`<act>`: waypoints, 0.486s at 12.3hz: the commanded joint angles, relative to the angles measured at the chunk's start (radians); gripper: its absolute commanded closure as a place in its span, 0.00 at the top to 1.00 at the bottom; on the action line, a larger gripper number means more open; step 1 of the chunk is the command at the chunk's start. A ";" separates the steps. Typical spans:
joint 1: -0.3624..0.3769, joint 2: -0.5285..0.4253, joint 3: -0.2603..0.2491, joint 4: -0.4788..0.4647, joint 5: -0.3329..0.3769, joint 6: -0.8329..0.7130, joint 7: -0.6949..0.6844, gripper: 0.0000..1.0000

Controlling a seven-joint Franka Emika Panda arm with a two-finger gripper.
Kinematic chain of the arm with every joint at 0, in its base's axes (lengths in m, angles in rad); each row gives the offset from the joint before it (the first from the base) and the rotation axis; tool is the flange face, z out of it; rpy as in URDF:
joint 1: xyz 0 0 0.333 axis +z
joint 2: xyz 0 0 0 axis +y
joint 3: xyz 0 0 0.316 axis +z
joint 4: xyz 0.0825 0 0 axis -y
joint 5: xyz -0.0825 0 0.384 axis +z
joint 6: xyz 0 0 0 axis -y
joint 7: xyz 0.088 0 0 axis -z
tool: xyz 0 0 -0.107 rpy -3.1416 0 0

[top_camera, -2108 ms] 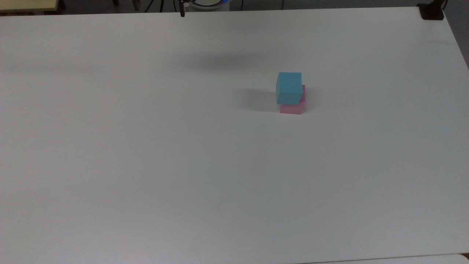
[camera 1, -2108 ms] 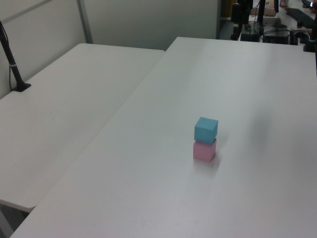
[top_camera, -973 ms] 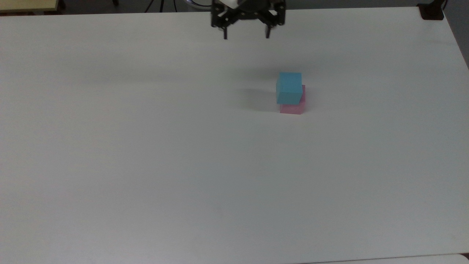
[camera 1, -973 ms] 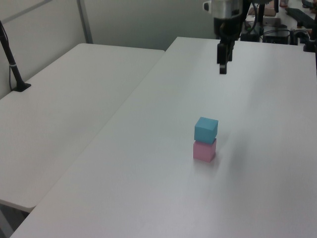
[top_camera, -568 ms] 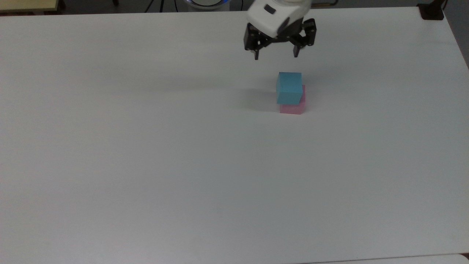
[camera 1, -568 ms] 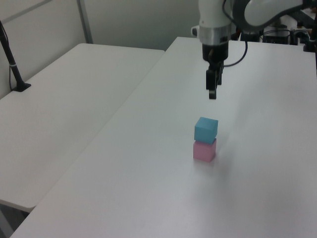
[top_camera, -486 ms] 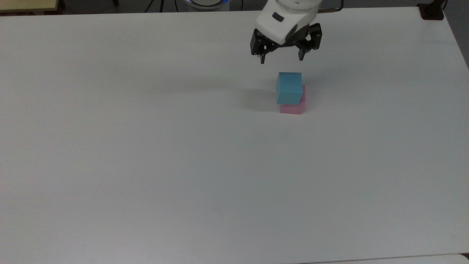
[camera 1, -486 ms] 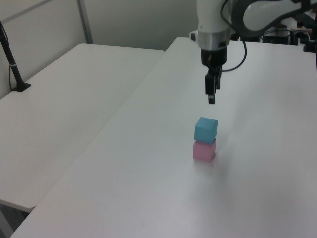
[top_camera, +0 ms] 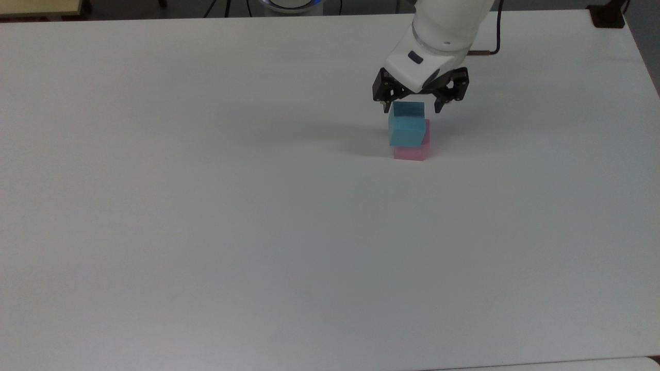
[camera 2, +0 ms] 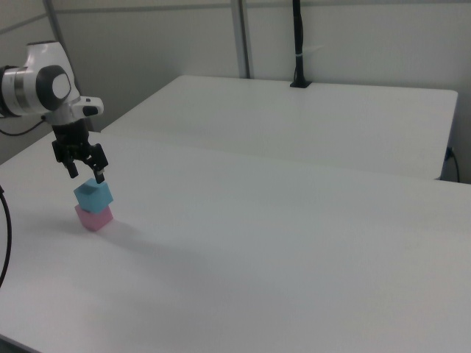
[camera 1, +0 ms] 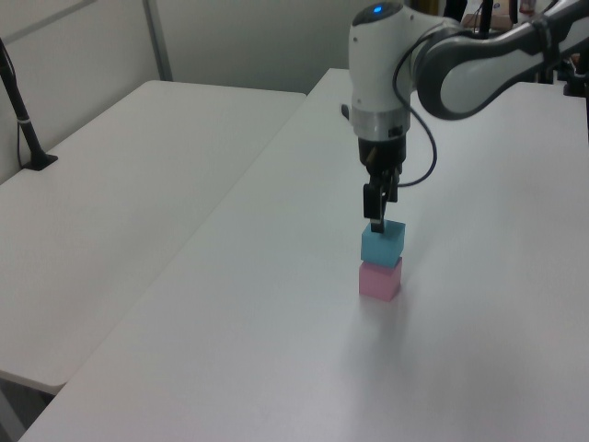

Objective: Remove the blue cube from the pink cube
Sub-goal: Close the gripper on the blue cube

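In the top view, the left half of the white tabletop (top_camera: 206, 232) is bare, and the two blocks sit toward the top view's right. The blue cube (top_camera: 407, 123) rests on top of the pink cube (top_camera: 411, 152), and it is turned a little and pushed slightly toward the top view's left, so a strip of pink peeks out beside it. The pink cube sits flat on the tabletop. The hand (top_camera: 413, 109) hangs right above the blue cube with its two fingers spread wide and pointing down. One finger is on each side of the blue cube's top, at the top view's left and right. In the left view the tips look level with the top edge of the blue cube (camera 1: 382, 244), so they are not yet around its sides. The hand holds nothing. The blue cube lies straight below the hand, so I think the next move is a short drop straight down. The turned cube may make the fingers meet its sides at a slant, and that could nudge the pink cube (camera 1: 379, 280).
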 commanded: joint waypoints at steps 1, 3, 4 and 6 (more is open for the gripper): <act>0.005 0.019 0.000 -0.006 -0.020 0.041 0.043 1.00; 0.005 0.020 0.000 -0.020 -0.026 0.041 0.041 1.00; 0.006 0.020 0.002 -0.030 -0.041 0.043 0.041 1.00; 0.008 0.026 0.002 -0.038 -0.052 0.043 0.043 1.00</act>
